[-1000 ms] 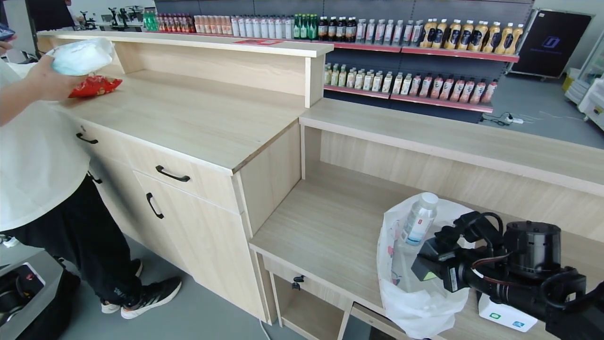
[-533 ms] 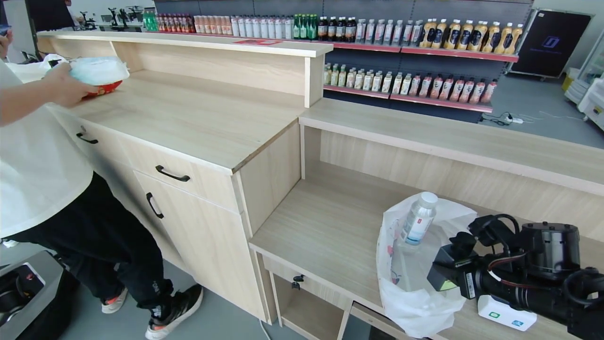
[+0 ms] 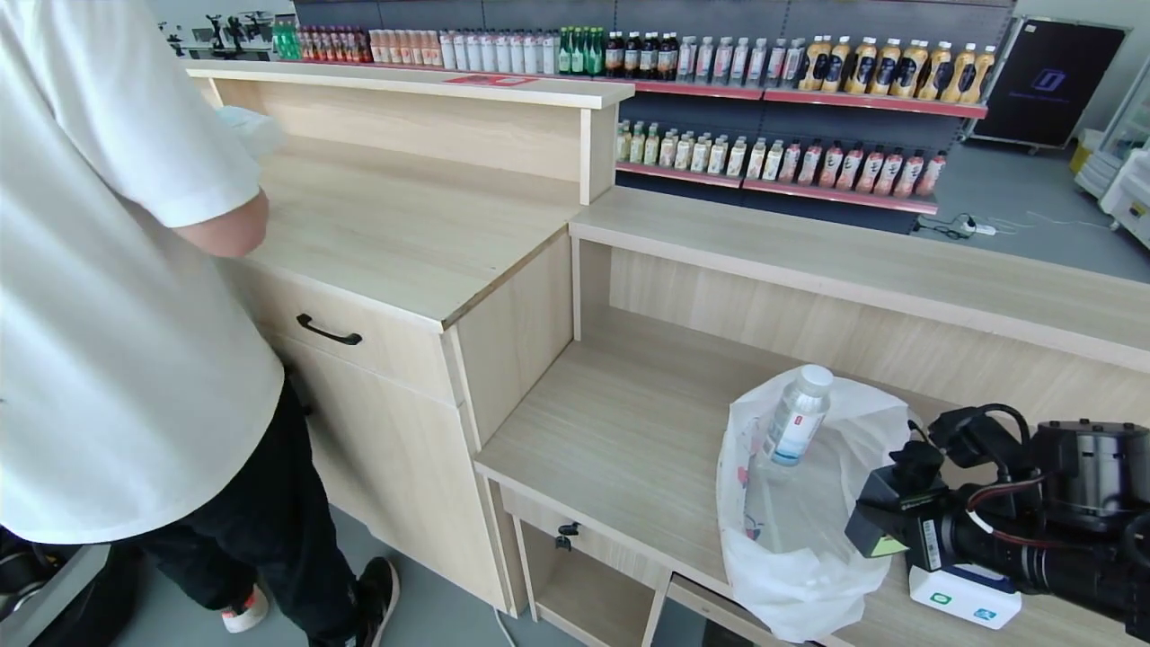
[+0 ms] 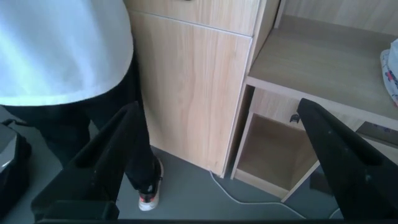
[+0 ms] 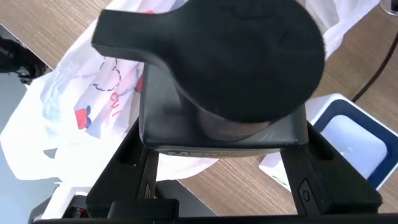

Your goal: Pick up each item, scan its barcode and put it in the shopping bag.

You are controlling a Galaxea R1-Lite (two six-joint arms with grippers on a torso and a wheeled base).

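Right claw (image 5: 225, 138) is clamped on a dark box-like item, low over the near edge of the lower tabletop (image 3: 629, 431), at its right end. A small white box (image 3: 966, 600) sits on the tabletop right under that arm, just beside the shopping bag (image 3: 809, 557). The bag is white plastic with its mouth open, slumped at the front edge with its lower part hanging over. A clear bottle (image 3: 795, 420) with a white cap stands in it, leaning, with the cap above the bag rim. The held item is just beside the bag's right side; I can't tell if they touch. Left claw (image 4: 217, 106) is spread wide with nothing in it, hanging over the floor in front of the cabinet, left of the open shelf below the tabletop. Farther back and to the left is the higher tabletop (image 3: 404, 225), with a person in a white shirt (image 3: 117, 270) standing against it. A pale packet (image 3: 252, 130) lies near its back wall, beside the person's arm; their hand is hidden, so contact is unclear. At the far back are shelves (image 3: 791, 94) lined with drink bottles.
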